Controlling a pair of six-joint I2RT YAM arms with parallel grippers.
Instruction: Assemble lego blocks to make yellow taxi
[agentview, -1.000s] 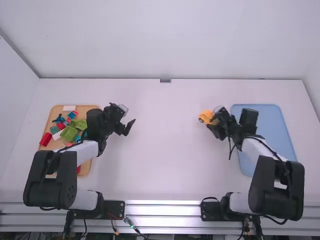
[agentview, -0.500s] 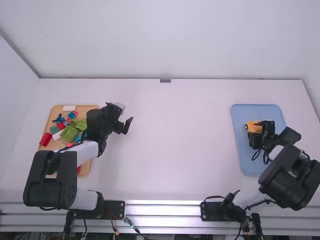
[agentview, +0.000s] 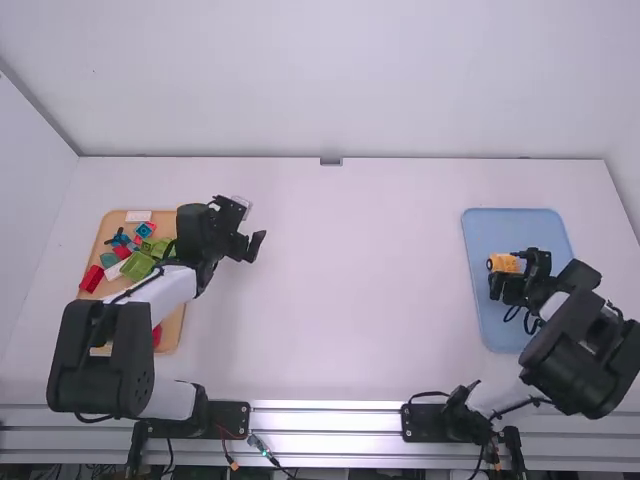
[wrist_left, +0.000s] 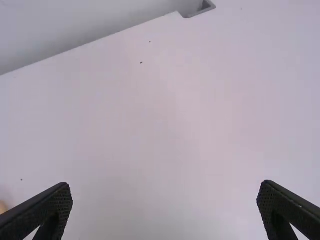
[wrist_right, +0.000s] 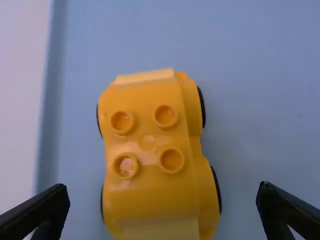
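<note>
Setting the finished car down looks to be the step in hand: the yellow taxi (wrist_right: 147, 192) sits on the blue tray (agentview: 522, 220) at the right of the frame, with the right gripper (wrist_right: 164, 186) released, its fingers apart to either side, so the next move probably calls for a straight lift clear without nudging it. Its long axis runs roughly along the tray's nearby side edge, slightly askew — which end is the nose I cannot tell — while the left gripper (wrist_left: 165, 185) hangs spread and empty, left of centre.
</note>
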